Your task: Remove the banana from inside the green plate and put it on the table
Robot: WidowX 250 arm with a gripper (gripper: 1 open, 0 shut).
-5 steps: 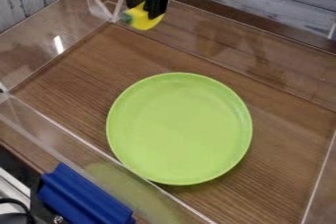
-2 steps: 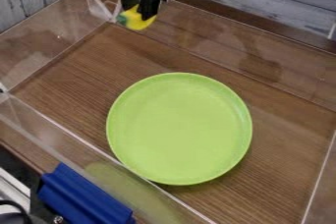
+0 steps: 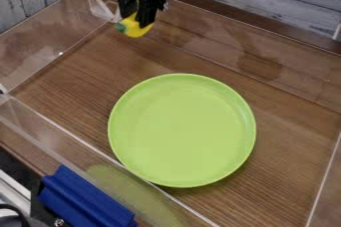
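Camera view: the banana (image 3: 135,27) hangs beneath the hand (image 3: 142,15), clamped on it.

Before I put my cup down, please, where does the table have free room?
Bare wood of the table lies right of and beyond the lime-green plate, and left toward the acrylic wall. It is crowded at the far left corner, where the jaws hold the yellow banana.

No readable text, label, brand, number or sign anywhere in view.
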